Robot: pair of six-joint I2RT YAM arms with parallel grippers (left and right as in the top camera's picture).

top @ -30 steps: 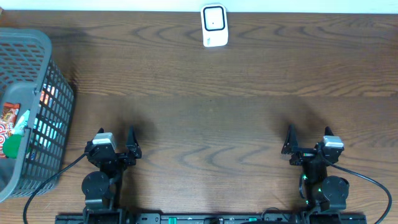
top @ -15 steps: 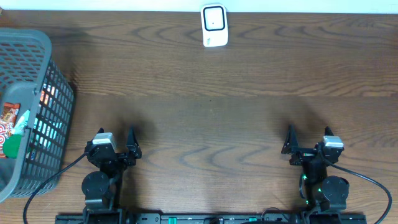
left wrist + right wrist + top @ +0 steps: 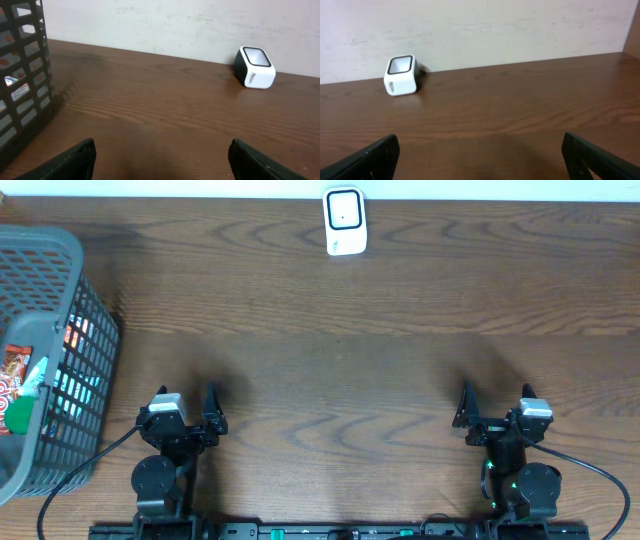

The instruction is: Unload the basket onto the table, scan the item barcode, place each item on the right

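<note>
Fingers (image 3: 75, 160) of my left gripper (image 3: 186, 395) at 7 o'clock and my right gripper (image 3: 497, 395) at 5 o'clock are spread wide with only air between them, both high over the table (image 3: 320, 330). My grey basket (image 3: 92, 350) sits at 9 o'clock at the table's edge, with the packets (image 3: 18, 385) inside it, well apart from both grippers. At 12 o'clock, by the far wall, stands the white scanner (image 3: 344, 222).

One scanner (image 3: 345, 221), one basket (image 3: 88, 365), two arms (image 3: 165, 450) (image 3: 515, 455).
</note>
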